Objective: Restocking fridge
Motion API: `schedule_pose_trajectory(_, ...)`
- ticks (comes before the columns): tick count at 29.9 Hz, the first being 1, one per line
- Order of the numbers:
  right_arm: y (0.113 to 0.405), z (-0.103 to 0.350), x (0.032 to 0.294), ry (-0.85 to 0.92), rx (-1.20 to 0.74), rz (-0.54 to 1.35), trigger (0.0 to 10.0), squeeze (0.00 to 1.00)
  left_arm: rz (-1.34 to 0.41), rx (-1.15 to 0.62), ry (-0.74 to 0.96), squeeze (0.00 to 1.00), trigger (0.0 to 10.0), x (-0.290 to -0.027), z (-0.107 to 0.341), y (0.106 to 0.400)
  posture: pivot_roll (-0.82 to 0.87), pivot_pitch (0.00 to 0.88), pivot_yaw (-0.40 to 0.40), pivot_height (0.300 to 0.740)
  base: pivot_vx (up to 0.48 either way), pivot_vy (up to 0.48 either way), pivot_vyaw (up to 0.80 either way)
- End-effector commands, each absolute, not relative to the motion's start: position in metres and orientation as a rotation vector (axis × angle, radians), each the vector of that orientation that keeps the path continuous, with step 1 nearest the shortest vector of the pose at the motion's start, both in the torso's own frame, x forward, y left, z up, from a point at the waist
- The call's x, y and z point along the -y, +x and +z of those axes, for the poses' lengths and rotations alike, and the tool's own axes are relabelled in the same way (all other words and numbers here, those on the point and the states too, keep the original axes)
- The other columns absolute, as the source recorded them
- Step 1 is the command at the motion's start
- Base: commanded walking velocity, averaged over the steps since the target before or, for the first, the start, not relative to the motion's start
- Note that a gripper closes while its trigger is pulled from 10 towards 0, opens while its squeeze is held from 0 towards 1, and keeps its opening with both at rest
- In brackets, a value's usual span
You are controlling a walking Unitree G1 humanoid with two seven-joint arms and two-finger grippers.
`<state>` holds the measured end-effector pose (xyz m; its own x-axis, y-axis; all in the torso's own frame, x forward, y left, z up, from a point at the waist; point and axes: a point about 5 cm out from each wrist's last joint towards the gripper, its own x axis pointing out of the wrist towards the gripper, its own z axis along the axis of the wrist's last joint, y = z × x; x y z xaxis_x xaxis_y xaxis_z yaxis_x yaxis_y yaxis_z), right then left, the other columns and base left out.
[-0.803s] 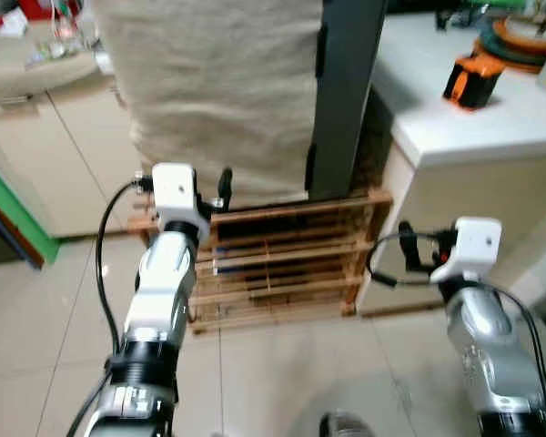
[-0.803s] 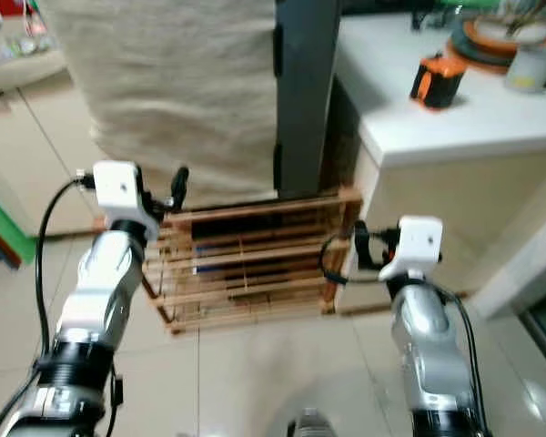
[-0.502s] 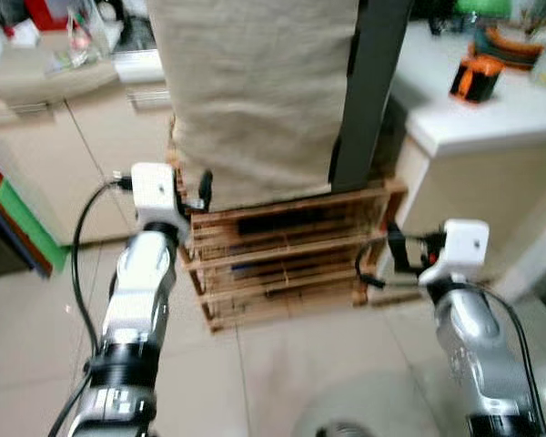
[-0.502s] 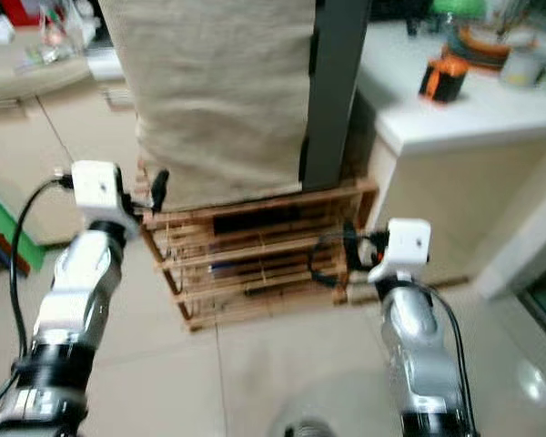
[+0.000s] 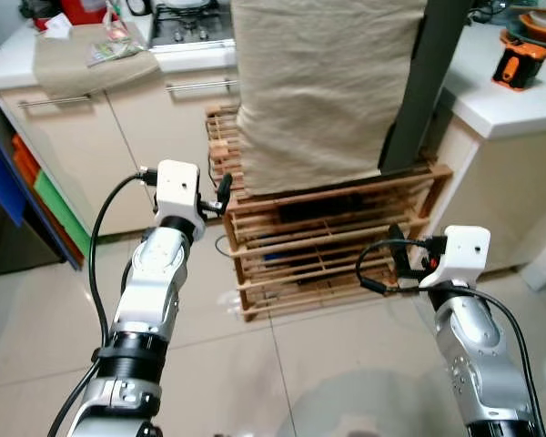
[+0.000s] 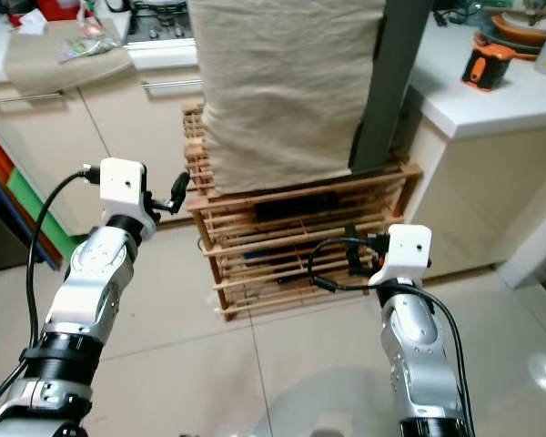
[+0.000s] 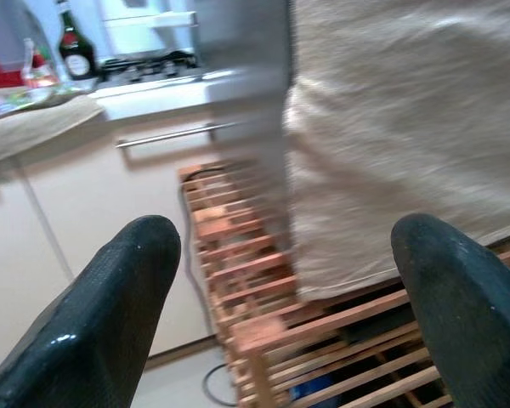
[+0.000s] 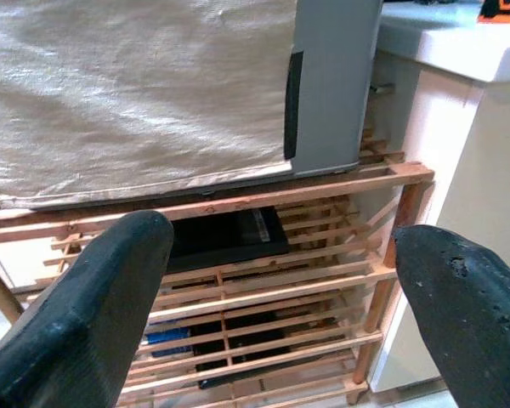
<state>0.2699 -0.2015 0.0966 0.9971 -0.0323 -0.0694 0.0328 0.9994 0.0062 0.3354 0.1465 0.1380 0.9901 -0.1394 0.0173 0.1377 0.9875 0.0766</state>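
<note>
My two arms are up in front of me, above the pale tiled floor [image 5: 328,364]. My left jaws [image 7: 280,280] are wide open and hold nothing. My right jaws [image 8: 280,289] are wide open too, and they also hold nothing.

Just past my jaws stands a low wooden rack [image 5: 337,246] made of thin slats. My left jaws point at its left corner, close to it but not touching. My right jaws point at its right front side, also close and not touching. Inside the rack, on the upper shelf, lies a flat black thing [image 8: 225,234]. Lower down I see something blue [image 8: 166,338], but I cannot tell what it is.

On top of the rack sits the fridge [image 6: 396,64], tall and dark grey. A big beige cloth [image 5: 318,82] hangs over its front and covers most of it. The cloth's bottom edge ends just above the rack. The fridge is above and beyond both my jaws, between them.

To my left are cream cupboards [image 5: 91,137] with a tabletop [image 5: 5,68]. A cooker [image 5: 187,23] sits further back, and a dark bottle [image 7: 75,53] stands near it. To my right is a white tabletop [image 5: 519,105] with an orange and black thing [image 5: 519,66] on it.
</note>
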Motion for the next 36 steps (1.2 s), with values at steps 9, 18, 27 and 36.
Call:
schedule_pose_trajectory(9,0.269,0.099,0.207,0.0,-0.057,-0.041,10.0,0.0,-0.142,0.021,0.015,0.0,10.0,-0.147,0.14,0.337,-0.19,0.024,0.073,0.74,0.085,0.432,-0.51)
schedule_pose_trajectory(18,0.269,0.103,0.209,-0.002,-0.038,-0.048,10.0,0.0,-0.199,0.077,-0.019,0.0,10.0,-0.139,0.148,0.337,-0.2,0.019,0.073,0.74,0.0,0.48,-0.76)
schedule_pose_trajectory(27,0.272,0.11,0.209,-0.007,0.001,-0.054,10.0,0.0,-0.258,0.131,-0.067,0.0,10.0,-0.138,0.155,0.332,-0.19,0.012,0.061,0.74,0.0,0.48,-0.75)
schedule_pose_trajectory(36,0.276,0.114,0.207,-0.007,0.019,-0.047,10.0,0.0,-0.277,0.155,-0.074,0.0,10.0,-0.135,0.16,0.332,-0.19,0.0,0.047,0.74,0.0,0.48,-0.74)
